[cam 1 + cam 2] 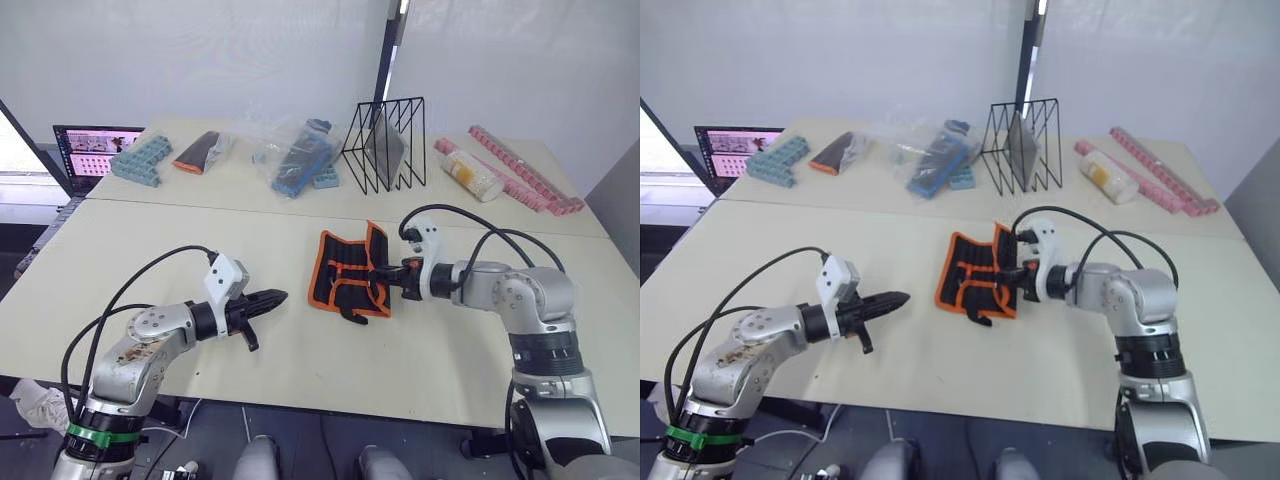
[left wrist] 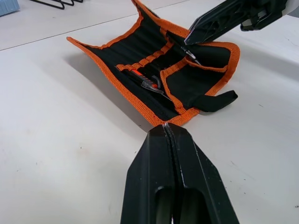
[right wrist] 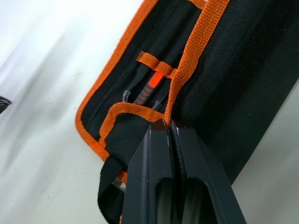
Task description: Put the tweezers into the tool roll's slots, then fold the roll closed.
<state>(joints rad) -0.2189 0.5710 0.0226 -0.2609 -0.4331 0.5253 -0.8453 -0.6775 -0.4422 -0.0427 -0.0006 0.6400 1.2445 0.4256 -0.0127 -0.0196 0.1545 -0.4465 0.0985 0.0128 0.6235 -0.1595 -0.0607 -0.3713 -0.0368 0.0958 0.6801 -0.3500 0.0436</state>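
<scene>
A: Tweezers (image 2: pixel 145 83) are sitting tucked in the slots (image 3: pixel 140 95) of the tool roll (image 1: pixel 348 272), which is lying spread on the desk (image 1: pixel 300 340) just ahead of the right gripper (image 1: pixel 382 279). How many are in there is too hard to tell.

B: And what is that right gripper doing?

A: It is pressing its clenched tips against the roll's orange edging. In the right wrist view the fingers are meeting on the trim where the flap joins the pocket row, so it looks to be pinching the edge, though how much fabric it is holding is not clear.

B: The left gripper (image 1: pixel 266 300)?

A: It is hovering over bare desk, clenched on nothing, well apart from the roll and pointing toward it.

B: So which step is in hand?

A: Judging by this, the loading seems finished and the folding is beginning. No loose tweezers are lying on the desk near either gripper.

B: What is the next move calling for?

A: Probably the right gripper is needing to let go of the pinched edge. The short black strap (image 2: pixel 216 101) is hanging off the near corner and could get trapped underneath.
</scene>
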